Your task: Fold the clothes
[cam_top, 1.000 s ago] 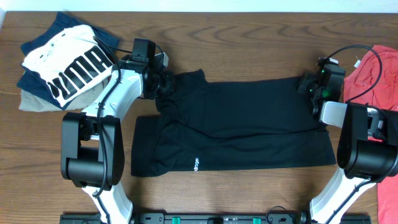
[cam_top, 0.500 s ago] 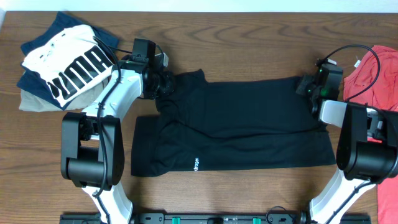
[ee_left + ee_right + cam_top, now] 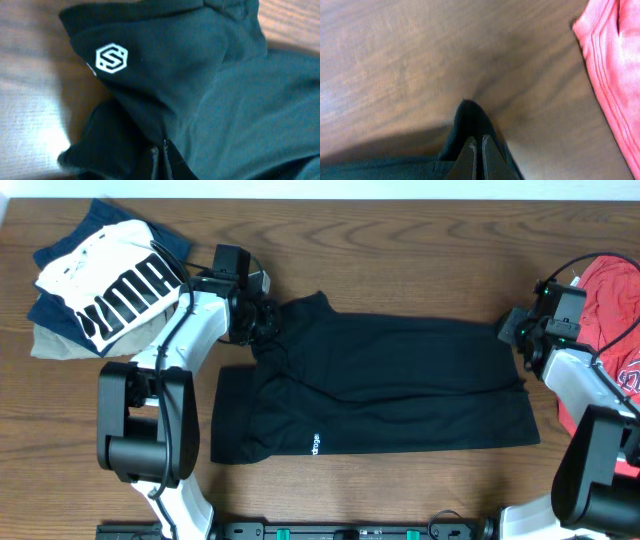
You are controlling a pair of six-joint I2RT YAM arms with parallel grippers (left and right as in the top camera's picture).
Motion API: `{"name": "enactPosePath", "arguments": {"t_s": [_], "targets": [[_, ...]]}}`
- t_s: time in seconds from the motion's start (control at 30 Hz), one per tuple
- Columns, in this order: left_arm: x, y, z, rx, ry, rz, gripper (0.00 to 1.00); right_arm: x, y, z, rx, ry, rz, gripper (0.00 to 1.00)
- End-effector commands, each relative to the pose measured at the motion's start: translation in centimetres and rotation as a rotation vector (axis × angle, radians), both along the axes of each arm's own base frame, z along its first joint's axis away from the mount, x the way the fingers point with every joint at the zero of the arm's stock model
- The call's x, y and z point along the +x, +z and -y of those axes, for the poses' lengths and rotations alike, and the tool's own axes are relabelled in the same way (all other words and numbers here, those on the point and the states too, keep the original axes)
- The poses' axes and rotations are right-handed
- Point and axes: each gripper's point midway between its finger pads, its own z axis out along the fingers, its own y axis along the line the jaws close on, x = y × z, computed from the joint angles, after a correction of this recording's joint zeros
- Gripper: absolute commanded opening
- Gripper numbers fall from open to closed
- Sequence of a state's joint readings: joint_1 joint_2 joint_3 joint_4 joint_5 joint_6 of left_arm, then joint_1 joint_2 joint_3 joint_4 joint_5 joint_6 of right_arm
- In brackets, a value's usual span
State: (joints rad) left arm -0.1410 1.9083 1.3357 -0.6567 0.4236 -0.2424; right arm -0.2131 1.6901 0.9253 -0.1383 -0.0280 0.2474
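The clothes (image 3: 380,395) lie in the middle of the counter (image 3: 400,240). They are black and soft. The far part is not folded over the near part yet. Tiny white letters (image 3: 315,444) sit by the hem, a little left of its middle.

The left gripper (image 3: 264,322) is at the far left corner of the clothes. Its 2 fingers are squeezed tight together with black cloth pinched between them. In the left wrist view a small white hexagon logo (image 3: 111,58) shows on the cloth just past the fingers.

The right gripper (image 3: 510,330) is at the far right corner of the clothes. Its fingers are tight together too, holding a little black tip of cloth.

A red T-shirt (image 3: 610,280) lies at the right edge of the counter, just beside the right gripper. A white PUMA shirt (image 3: 115,290) sits on a pile in the far left corner.
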Motion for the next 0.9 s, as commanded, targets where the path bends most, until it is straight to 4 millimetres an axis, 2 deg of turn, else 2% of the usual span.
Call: {"name": "enactPosePath", "arguments": {"t_s": [0.0, 0.17, 0.4, 0.57, 0.73, 0.87], "targets": [[-0.7, 2.5, 0.0, -0.012, -0.002, 0.021, 0.06, -1.3, 0.4, 0.6, -0.015, 0.001, -0.036, 0.01], [-3.3, 3.8, -0.4, -0.002, -0.006, -0.046, 0.06, -3.9, 0.7, 0.7, 0.0, -0.018, -0.111, 0.01], [-5.9, 6.0, -0.7, 0.008, -0.043, -0.067, 0.06, -6.7, 1.3, 1.8, 0.003, -0.066, -0.18, 0.01], [-8.3, 7.3, -1.1, 0.017, -0.05, -0.114, 0.06, -8.6, 1.0, 2.2, 0.022, -0.092, -0.244, 0.01], [-10.9, 6.9, -3.1, 0.124, -0.041, -0.212, 0.06, -11.6, -0.1, 2.2, 0.037, -0.117, -0.365, 0.01], [-12.5, 6.4, -4.1, 0.18, -0.041, -0.273, 0.06, -13.0, -0.3, 3.1, -0.013, -0.148, -0.425, 0.01]]}}
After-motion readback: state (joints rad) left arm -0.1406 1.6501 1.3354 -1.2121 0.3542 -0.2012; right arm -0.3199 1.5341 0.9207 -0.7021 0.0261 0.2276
